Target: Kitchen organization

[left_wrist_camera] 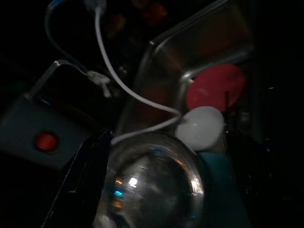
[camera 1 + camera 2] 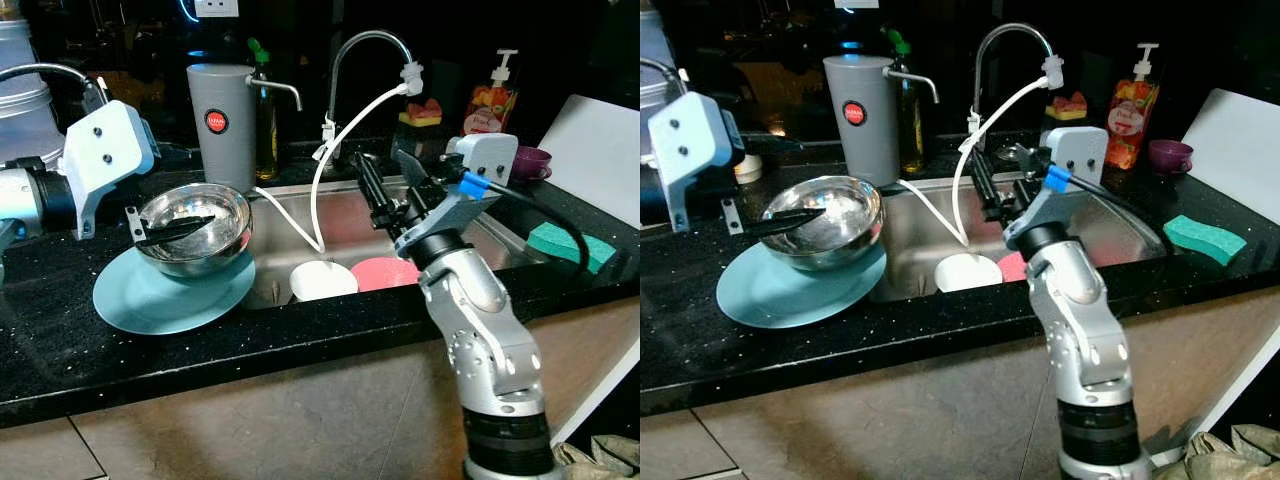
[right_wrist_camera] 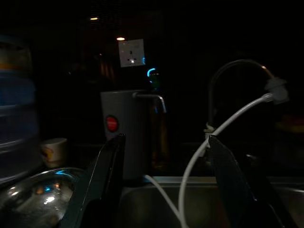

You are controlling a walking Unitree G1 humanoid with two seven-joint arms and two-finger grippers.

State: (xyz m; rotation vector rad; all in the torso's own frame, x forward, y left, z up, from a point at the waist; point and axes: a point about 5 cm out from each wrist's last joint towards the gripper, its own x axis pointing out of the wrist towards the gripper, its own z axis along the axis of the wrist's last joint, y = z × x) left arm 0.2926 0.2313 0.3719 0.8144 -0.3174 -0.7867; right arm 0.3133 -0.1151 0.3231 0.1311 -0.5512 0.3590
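Our left gripper (image 2: 170, 232) is open above the steel bowl (image 2: 195, 226), which sits on the teal plate (image 2: 172, 291) at the worktop's front edge beside the sink (image 2: 300, 235). Our right gripper (image 2: 385, 180) hovers above the sink, fingers spread wide, likely poised for the white dish (image 2: 322, 281) or pink dish (image 2: 385, 273).

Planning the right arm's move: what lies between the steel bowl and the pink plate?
In the left eye view, the white plate in the sink sits between the steel bowl and pink plate.

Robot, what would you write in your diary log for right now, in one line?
left gripper: open above steel bowl, bowl on blue plate | right gripper: open above sink | in sink: white plate, pink plate
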